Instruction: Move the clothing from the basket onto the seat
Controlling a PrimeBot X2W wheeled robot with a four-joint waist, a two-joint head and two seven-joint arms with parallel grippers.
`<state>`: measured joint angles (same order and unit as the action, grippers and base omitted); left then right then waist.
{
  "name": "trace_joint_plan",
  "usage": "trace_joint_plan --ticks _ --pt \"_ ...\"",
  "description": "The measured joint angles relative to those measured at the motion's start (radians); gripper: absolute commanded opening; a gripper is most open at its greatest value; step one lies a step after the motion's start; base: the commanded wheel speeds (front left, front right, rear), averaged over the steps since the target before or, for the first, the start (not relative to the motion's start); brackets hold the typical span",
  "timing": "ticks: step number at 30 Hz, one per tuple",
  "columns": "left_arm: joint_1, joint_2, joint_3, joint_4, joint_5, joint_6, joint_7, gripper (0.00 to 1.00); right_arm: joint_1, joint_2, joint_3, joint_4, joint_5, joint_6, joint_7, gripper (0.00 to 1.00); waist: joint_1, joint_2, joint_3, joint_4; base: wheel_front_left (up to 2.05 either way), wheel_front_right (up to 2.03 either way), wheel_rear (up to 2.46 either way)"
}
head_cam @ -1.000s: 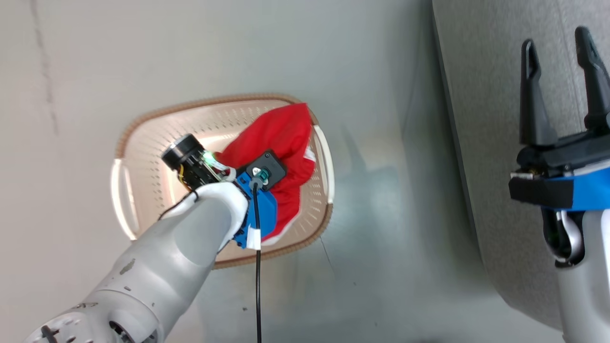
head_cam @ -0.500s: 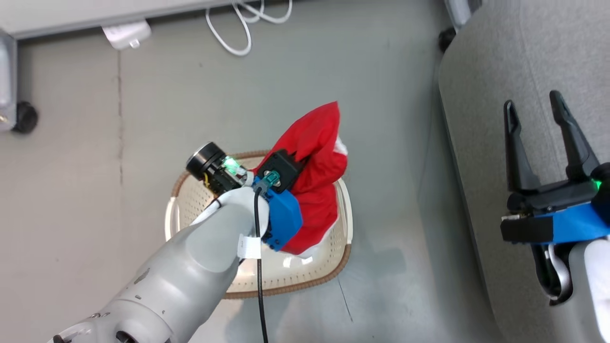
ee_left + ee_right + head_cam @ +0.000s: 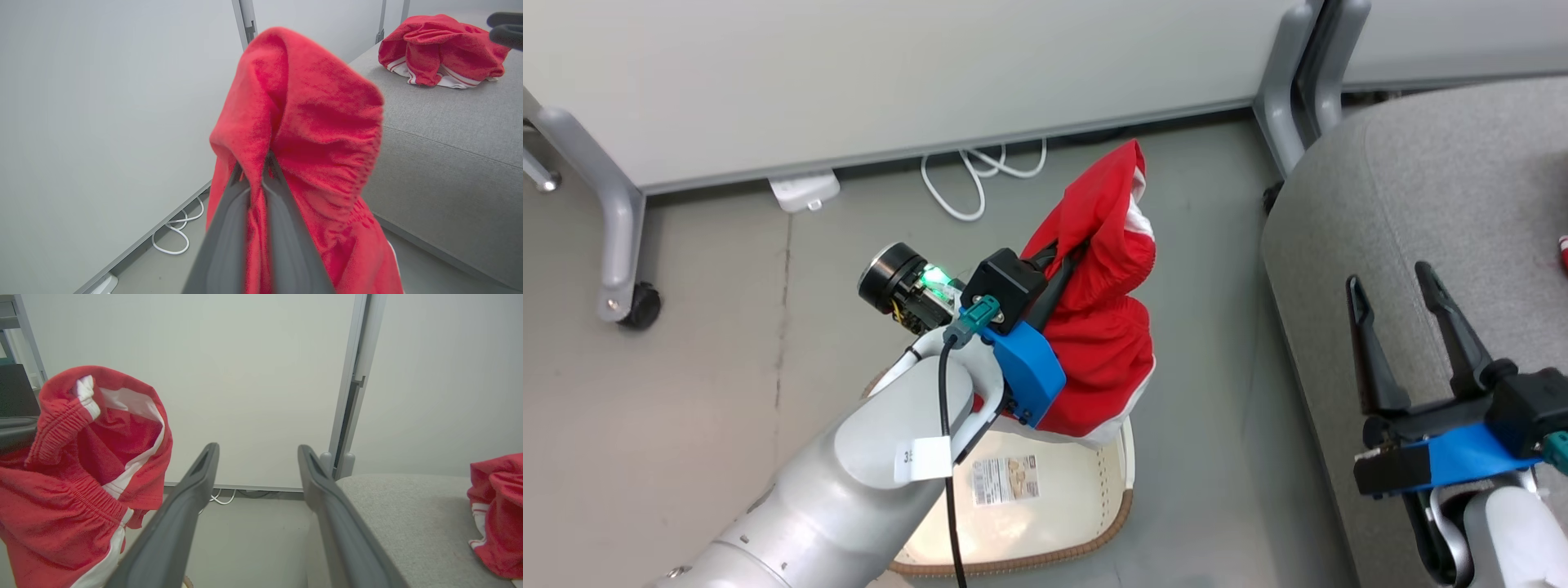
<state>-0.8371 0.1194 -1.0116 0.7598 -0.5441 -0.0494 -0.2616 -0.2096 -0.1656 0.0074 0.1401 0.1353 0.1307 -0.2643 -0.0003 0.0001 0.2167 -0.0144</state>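
My left gripper (image 3: 1068, 251) is shut on a bright red garment (image 3: 1107, 343) with white trim, held in the air above the basket (image 3: 1094, 549). The left wrist view shows the fabric pinched between the fingers of this left gripper (image 3: 254, 170) and draped over them. The cream basket with a brown rim stands on the floor and shows a bare bottom with a label. A second red garment (image 3: 441, 49) lies bunched on the light grey seat (image 3: 1421, 188), also seen as the garment (image 3: 496, 514). My right gripper (image 3: 1388, 276) is open and holds nothing above the seat's front edge.
A white partition on grey legs with a caster (image 3: 633, 306) runs along the back. On the floor under it lie a white cable (image 3: 970, 175) and a white plug block (image 3: 805, 192). Grey floor separates basket and seat.
The head camera has swung up, shifting the whole picture. My left gripper has lifted the red garment out of the basket and toward the seat. The right gripper stays open.
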Motion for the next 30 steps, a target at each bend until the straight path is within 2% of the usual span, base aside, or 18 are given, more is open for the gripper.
trace_joint_plan --ticks 13,21,30 --pt "0.046 -0.004 0.067 -0.138 0.017 0.009 -0.001 0.00 0.092 0.024 0.002 0.023 -0.010 0.000 0.000 1.00 0.0001 0.0000 -0.140 0.020 0.00 0.00 0.00" --pt "0.070 -0.010 0.066 -0.141 0.016 -0.001 -0.001 0.00 0.123 0.033 0.009 0.036 -0.013 0.000 0.000 1.00 0.0001 0.0000 -0.197 0.030 0.00 0.00 0.00" --pt "0.076 -0.011 0.062 -0.142 0.016 -0.003 -0.001 0.00 0.134 0.036 0.018 0.036 -0.013 0.000 0.000 1.00 0.0002 0.0000 -0.208 0.033 0.00 0.00 0.00"
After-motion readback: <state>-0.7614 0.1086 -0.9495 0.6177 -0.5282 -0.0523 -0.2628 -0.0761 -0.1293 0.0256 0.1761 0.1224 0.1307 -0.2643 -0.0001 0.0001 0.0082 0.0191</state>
